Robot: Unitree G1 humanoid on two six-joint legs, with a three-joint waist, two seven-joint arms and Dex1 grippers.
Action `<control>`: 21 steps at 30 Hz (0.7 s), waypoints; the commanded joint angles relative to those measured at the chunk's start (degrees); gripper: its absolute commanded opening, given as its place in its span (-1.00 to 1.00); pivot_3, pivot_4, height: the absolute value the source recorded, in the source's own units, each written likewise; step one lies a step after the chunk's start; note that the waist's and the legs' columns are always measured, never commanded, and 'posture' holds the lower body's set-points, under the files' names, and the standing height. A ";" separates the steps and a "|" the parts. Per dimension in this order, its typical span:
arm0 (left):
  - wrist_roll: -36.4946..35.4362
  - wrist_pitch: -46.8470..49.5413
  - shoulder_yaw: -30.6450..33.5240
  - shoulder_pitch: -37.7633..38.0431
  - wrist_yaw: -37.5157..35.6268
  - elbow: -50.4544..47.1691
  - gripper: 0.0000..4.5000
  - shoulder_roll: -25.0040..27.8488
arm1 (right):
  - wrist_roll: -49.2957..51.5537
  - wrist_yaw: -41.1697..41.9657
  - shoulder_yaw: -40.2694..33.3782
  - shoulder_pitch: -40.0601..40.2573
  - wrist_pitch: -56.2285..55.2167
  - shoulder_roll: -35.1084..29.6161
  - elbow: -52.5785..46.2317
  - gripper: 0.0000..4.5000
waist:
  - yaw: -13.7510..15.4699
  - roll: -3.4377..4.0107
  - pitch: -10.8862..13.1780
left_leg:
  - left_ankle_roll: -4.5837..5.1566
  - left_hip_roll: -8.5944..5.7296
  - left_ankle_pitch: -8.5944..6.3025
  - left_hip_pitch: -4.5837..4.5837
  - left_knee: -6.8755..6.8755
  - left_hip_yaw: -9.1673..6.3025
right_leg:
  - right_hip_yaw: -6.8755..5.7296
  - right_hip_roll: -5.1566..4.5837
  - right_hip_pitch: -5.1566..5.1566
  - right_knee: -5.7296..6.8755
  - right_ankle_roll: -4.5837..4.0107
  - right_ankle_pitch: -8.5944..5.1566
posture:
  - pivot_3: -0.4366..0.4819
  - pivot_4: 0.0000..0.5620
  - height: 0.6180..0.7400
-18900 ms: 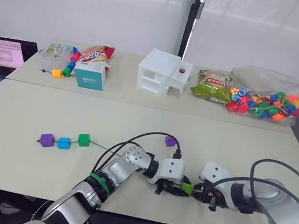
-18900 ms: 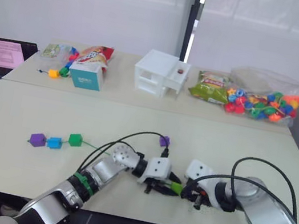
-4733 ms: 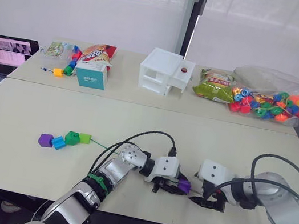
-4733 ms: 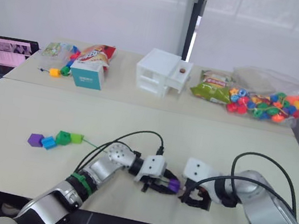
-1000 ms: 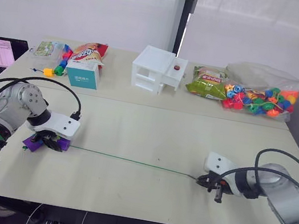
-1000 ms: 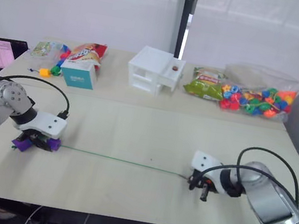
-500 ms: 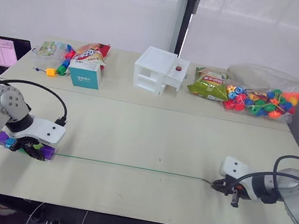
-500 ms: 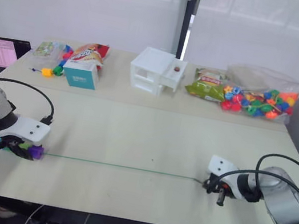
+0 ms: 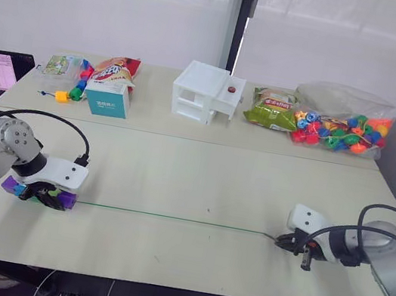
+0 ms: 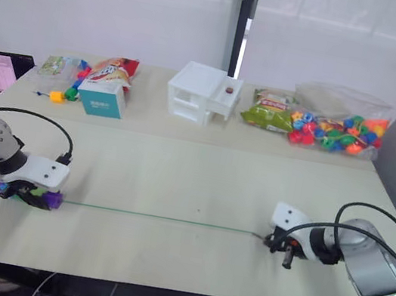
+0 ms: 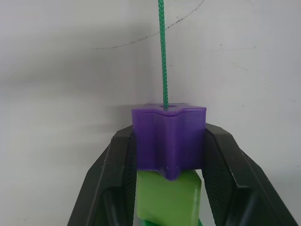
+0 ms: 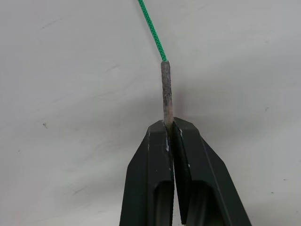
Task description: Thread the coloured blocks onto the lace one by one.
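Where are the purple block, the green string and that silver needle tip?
purple block (image 11: 168,136), left wrist view, on its front face between the fingers.
lace (image 9: 170,217), left eye view, on the middle of the taut stretch across the table.
needle tip (image 12: 166,92), right wrist view, on its bare shaft above the fingers.

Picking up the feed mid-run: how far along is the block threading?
Nearly finished, it seems. The blocks sit bunched at the left end of the lace, which runs taut across the table. The left gripper is shut on the purple block, lace passing through it, a light green block behind. The right gripper pinches the tip. No loose blocks are visible.
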 commanded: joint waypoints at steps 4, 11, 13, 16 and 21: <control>0.75 1.46 1.89 1.36 -0.25 -1.57 -0.38 0.57 | -2.31 -0.69 1.46 -1.50 0.17 2.27 -0.25 -1.00 | -0.03 0.00 0.00 | 0.00 0.00 0.00 0.02 0.00 0.01 | 0.01 0.00 0.00 0.00 0.00 0.00 | -0.05 -0.47 1.00; 1.05 3.04 2.82 1.63 -0.02 -1.30 -0.38 0.80 | -1.83 1.74 2.17 -4.28 2.79 3.50 -0.77 -1.00 | -0.11 0.00 0.00 | 0.00 0.00 0.00 0.04 0.00 0.01 | 0.01 0.01 -0.01 0.02 0.00 0.00 | -0.05 -0.47 1.00; 0.92 3.35 3.31 1.90 0.27 -1.49 0.07 0.98 | -2.31 2.04 2.06 -5.29 2.34 3.39 -0.51 -0.69 | -0.06 0.01 0.00 | 0.00 0.00 0.00 0.03 0.00 0.01 | 0.01 0.01 -0.02 0.04 0.00 0.00 | -0.05 -0.47 1.00; 0.82 3.86 3.84 2.07 0.46 -1.71 0.50 1.15 | -2.80 2.27 1.99 -6.12 1.86 3.25 0.05 -0.25 | 0.05 0.04 0.02 | 0.00 0.00 0.00 0.01 0.00 0.01 | 0.02 0.01 -0.04 0.07 0.00 0.00 | -0.05 -0.47 1.00; -2.25 4.25 7.90 0.35 1.53 -1.48 1.00 1.95 | 0.86 5.49 -1.85 -6.30 0.61 1.78 0.87 0.48 | 0.26 0.04 0.04 | 0.00 0.00 0.00 -0.03 0.00 0.01 | 0.01 0.01 -0.04 0.05 0.00 0.00 | -0.05 -0.47 1.00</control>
